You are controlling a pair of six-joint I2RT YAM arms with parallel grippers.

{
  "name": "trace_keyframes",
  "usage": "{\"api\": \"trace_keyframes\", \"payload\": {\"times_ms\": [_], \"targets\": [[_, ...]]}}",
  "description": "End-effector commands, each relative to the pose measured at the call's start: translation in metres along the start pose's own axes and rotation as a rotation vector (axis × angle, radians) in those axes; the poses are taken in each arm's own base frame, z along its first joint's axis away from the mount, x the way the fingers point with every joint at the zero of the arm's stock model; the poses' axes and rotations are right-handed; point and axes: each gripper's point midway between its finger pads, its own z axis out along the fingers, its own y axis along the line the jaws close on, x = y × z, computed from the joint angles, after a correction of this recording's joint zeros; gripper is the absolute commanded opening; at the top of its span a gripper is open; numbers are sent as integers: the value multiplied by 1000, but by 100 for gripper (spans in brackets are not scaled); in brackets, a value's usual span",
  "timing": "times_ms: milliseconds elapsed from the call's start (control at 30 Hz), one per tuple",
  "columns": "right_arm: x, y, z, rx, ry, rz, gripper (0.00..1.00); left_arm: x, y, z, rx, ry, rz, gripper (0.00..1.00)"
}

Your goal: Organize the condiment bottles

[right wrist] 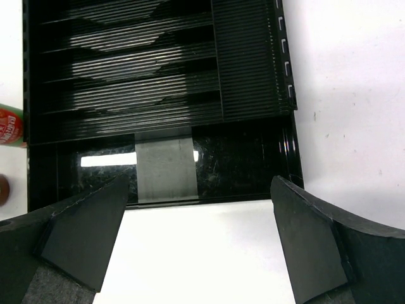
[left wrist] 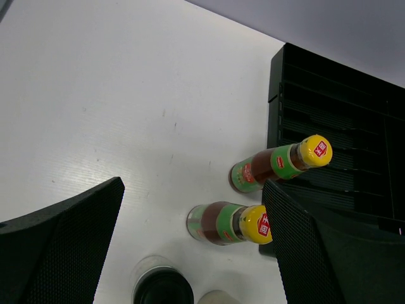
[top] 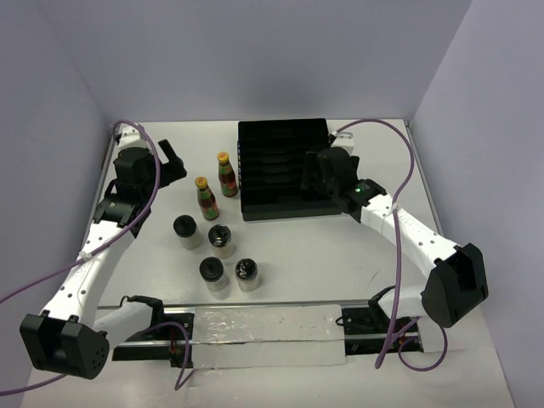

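Note:
Two slim sauce bottles with yellow caps stand left of the black tray: one (top: pixel 226 174) near its left wall, the other (top: pixel 206 197) a little nearer. Four squat jars with black lids (top: pixel 185 229) (top: pixel 221 239) (top: pixel 212 272) (top: pixel 247 273) stand in a loose cluster in front of them. My left gripper (top: pixel 172 161) is open and empty, above the table left of the bottles. In the left wrist view the bottles (left wrist: pixel 278 163) (left wrist: pixel 228 223) lie between its fingers (left wrist: pixel 63 240), towards the right one. My right gripper (top: pixel 306 172) is open and empty over the tray's front right part.
The black slotted tray (top: pixel 255 144) sits at the back centre; the right wrist view shows its slots (right wrist: pixel 126 63) and its front compartment between the open gripper (right wrist: pixel 199 187). A red bottle label (right wrist: pixel 9 126) shows at that view's left edge. A clear strip (top: pixel 272 331) lies along the near edge.

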Motion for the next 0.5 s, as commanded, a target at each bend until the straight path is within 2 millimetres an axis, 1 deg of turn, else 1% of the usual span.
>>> {"api": "trace_keyframes", "payload": {"times_ms": [0, 100, 167, 233, 300, 367, 400, 433, 467], "targets": [[-19, 11, -15, -77, -69, 20, 100, -20, -5, -11, 33, -79, 23, 99], [-19, 26, -18, -162, -65, 0, 100, -23, -1, -16, 16, -94, 27, 99], [-19, 41, -22, -251, -65, -26, 100, -25, 3, -19, -1, -97, 34, 99], [-23, 52, -26, -293, -78, -29, 100, -25, 5, -21, -7, -100, 35, 99], [-33, 72, -34, -353, -107, -43, 100, -25, 9, -25, -21, -108, 17, 99], [-41, 90, -39, -373, -132, -73, 100, -26, 15, -27, -56, -119, -17, 99], [-40, 97, -36, -376, -126, -89, 100, -25, 16, -27, -63, -116, -22, 99], [-40, 108, -39, -401, -127, -114, 100, -25, 16, -28, -68, -111, -39, 99], [-44, 119, -38, -415, -130, -124, 100, -24, 17, -29, -73, -103, -44, 99]]}}
